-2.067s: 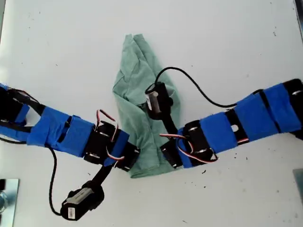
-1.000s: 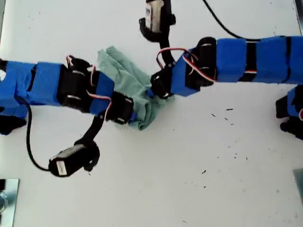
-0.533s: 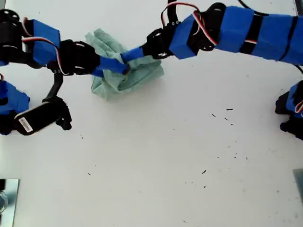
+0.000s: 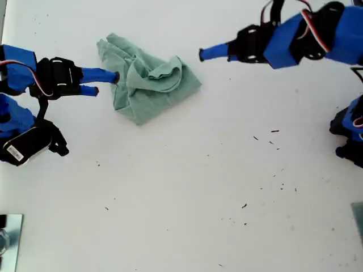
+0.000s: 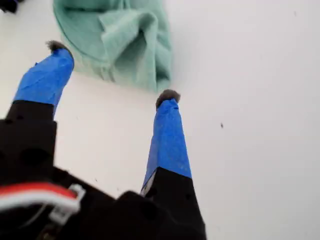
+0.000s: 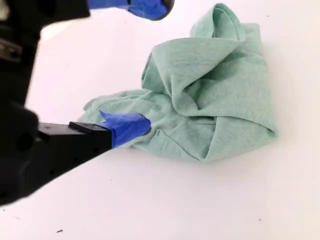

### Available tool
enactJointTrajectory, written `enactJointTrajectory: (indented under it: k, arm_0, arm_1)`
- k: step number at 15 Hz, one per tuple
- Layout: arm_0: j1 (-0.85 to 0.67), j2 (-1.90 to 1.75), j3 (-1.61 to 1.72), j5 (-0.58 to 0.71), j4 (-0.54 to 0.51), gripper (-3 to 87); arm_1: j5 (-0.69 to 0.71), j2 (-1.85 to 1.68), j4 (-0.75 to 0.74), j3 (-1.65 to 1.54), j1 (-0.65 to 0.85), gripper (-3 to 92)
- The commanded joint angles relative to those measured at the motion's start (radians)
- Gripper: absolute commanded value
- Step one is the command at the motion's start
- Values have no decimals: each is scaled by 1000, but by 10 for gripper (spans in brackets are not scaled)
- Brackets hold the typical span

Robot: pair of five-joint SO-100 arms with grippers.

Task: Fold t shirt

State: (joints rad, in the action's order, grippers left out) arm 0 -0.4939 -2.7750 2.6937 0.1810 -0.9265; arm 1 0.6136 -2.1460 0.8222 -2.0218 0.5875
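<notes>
Though jaws spread wide, my first gripper [image 5: 114, 72]: holds nothing, stops just short of t shirt [image 5: 120, 35].
My second gripper [image 6: 142, 65]: also open, one fingertip [image 6: 127, 127] touching t shirt edge.
T shirt pos: crumpled heap on table, exterior view's upper left, btw both grippers.
Table [image 4: 187, 187]: white, few dark specks.
Other: shiny obj [image 4: 7, 235], exterior view's bottom-left corner, can't tell what.

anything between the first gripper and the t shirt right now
Nothing. In the first wrist view only bare white table lies between my first gripper and the t shirt; the exterior view shows the same gap.
</notes>
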Motion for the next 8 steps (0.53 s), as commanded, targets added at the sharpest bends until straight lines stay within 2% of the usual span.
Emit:
enactJointTrajectory:
  k: [1, 2, 3, 4, 6, 7, 8]
  arm_0:
    - [15, -109, 60, -11, 28, 274]
    - [64, -160, 106, -5, 43, 228]
    - [132, -213, 158, -18, 61, 176]
    - [204, -255, 209, -35, 84, 131]
    - [318, -276, 310, -69, 121, 95]
    - [373, -311, 400, -69, 206, 99]
    - [426, -445, 529, -74, 304, 100]
  arm_1:
    - [-15, -311, -43, -273, -35, 233]
    - [-8, -445, -46, -383, -63, 110]
    - [-26, -575, -23, -483, -87, 35]
    - [-55, -698, 37, -577, -103, 24]
    - [-137, -969, 187, -787, -130, 24]
    - [-176, -1154, 272, -897, -144, 24]
    - [-225, -1371, 419, -1002, -163, 23]
